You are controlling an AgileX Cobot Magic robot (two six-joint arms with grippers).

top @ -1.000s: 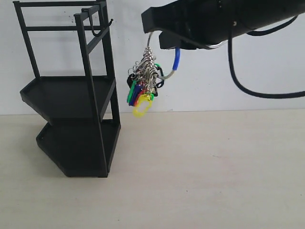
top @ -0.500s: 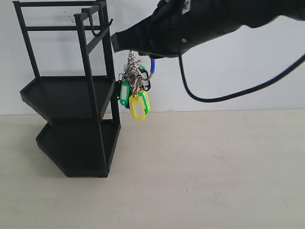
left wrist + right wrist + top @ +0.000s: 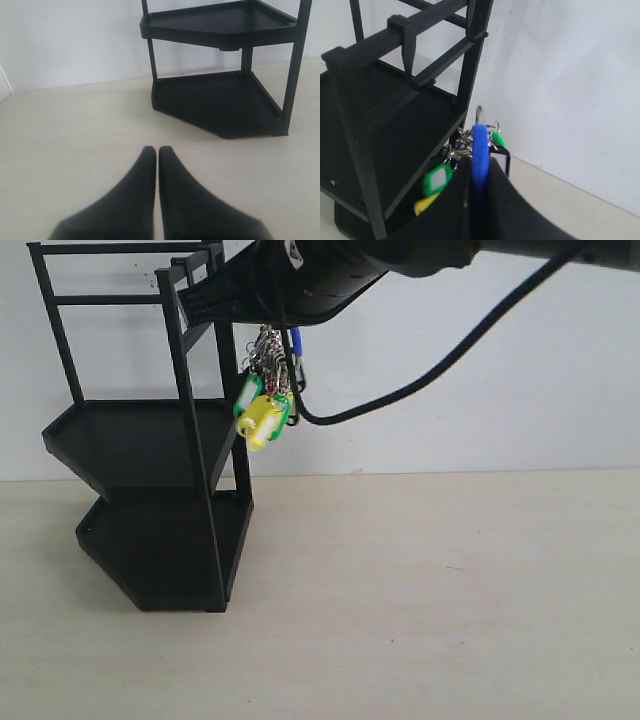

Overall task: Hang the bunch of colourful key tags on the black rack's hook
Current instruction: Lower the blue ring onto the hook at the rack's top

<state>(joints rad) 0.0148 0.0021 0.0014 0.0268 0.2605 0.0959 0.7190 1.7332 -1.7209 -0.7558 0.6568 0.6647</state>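
Note:
The black rack point(image 3: 150, 500) stands on the left of the table. My right gripper point(image 3: 215, 305) reaches across to the rack's top rail and is shut on the blue part of the loop point(image 3: 479, 150) of the colourful key tag bunch point(image 3: 262, 405). The tags hang beside the rack's right upright, yellow and green ones outermost. In the right wrist view the hook point(image 3: 412, 60) drops from the top bar, up and to the side of the loop, apart from it. My right gripper's tips point(image 3: 480, 167) clamp the loop. My left gripper point(image 3: 158, 150) is shut and holds nothing, low over the table.
The rack point(image 3: 220, 105) is ahead of my left gripper, its two trays bare. A white wall runs behind the table point(image 3: 430, 590). The right arm's black cable point(image 3: 420, 380) loops down beside the bunch.
My right gripper has carried the bunch left and slightly up, from well right of the rack to its top rail. The tags now swing against the rack's right upright.

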